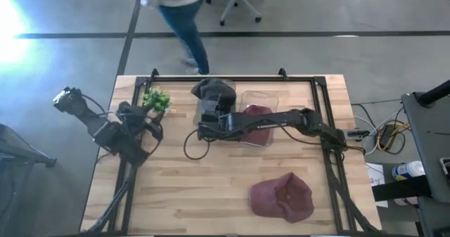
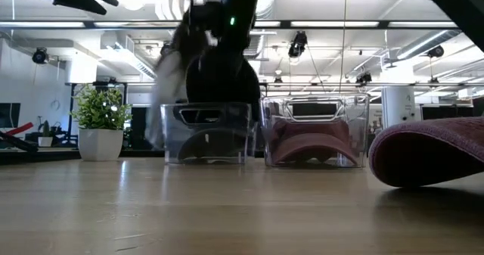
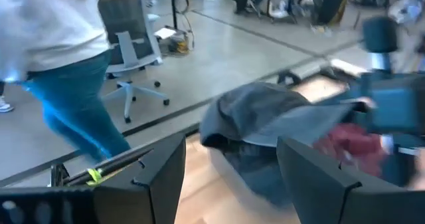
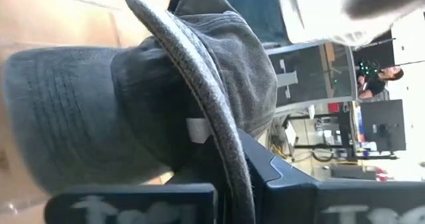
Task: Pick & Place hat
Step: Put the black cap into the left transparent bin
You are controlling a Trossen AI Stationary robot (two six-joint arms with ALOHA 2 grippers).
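Nearest the low camera, a red hat [image 1: 283, 197] lies loose on the table [image 1: 197, 188], well apart from both arms. Mid-table, the right tool [image 1: 208, 115] is clamped on the brim of a grey hat [image 4: 133, 111], held over the left clear bin [image 2: 206, 132]; the hat is partly in or just above it, which of the two cannot be told. The right bin [image 2: 315, 131] beside it already holds a second red hat [image 2: 310, 147]. The left tool [image 3: 229, 177] moves near the plant [image 1: 156, 100], fingers apart and empty. Beyond the table's far edge a person [image 1: 184, 19] walks past. Risk: grasped by the brim alone, the hat may drape over the bin's rim on release and slide out.
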